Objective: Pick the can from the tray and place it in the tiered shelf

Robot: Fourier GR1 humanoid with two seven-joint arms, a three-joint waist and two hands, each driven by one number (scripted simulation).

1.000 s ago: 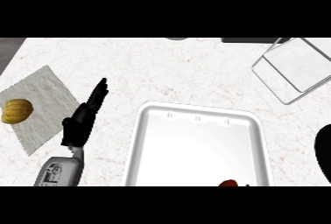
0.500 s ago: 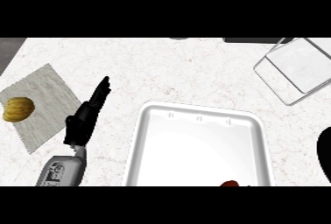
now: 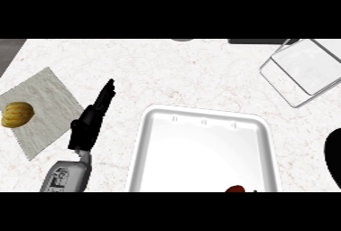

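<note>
Kitchen: pale marbled counter (image 3: 186, 67), white tray (image 3: 200, 113), wire tiered shelf (image 3: 303, 72), squash (image 3: 16, 114) on a cloth (image 3: 50, 97).

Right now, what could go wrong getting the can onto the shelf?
The can sits at the near edge of the tray, barely in view, so a grasp could be misjudged. The shelf stands at the far right, so the carry may clip the tray rim. The right hand shows only as a dark shape at the right edge; its pose is unclear.

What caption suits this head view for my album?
Open left robot hand beside a white tray; red can at its near edge, wire shelf far right.
</note>
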